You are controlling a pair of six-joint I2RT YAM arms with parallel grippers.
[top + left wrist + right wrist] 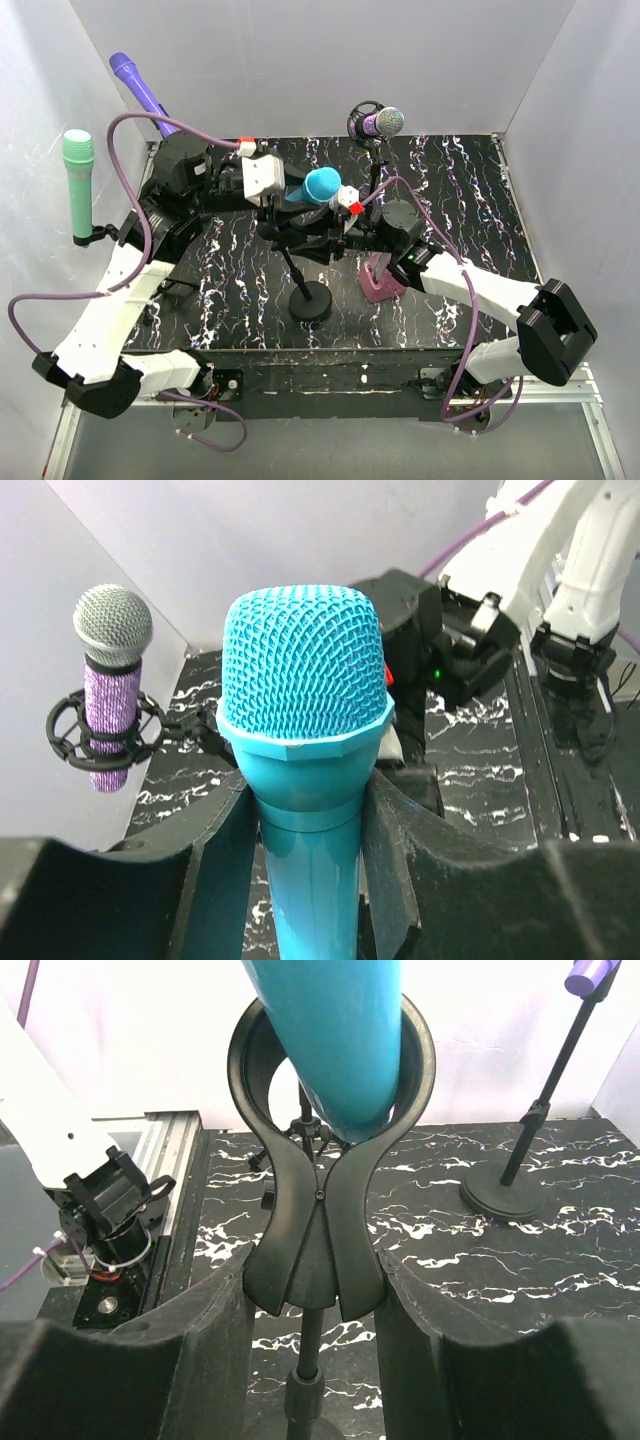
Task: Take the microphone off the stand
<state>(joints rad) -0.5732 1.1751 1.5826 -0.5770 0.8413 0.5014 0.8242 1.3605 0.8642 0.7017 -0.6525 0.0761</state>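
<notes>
Turquoise microphone [300, 680] pinched by left end effector [310, 825]; right end effector [315, 1305] squeezes the stand clip [300, 1225].

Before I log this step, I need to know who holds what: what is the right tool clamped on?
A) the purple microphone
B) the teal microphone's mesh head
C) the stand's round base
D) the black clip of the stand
D: in the right wrist view the right tool presses from both sides on the black clip, just below the ring that cradles the teal microphone.
</notes>
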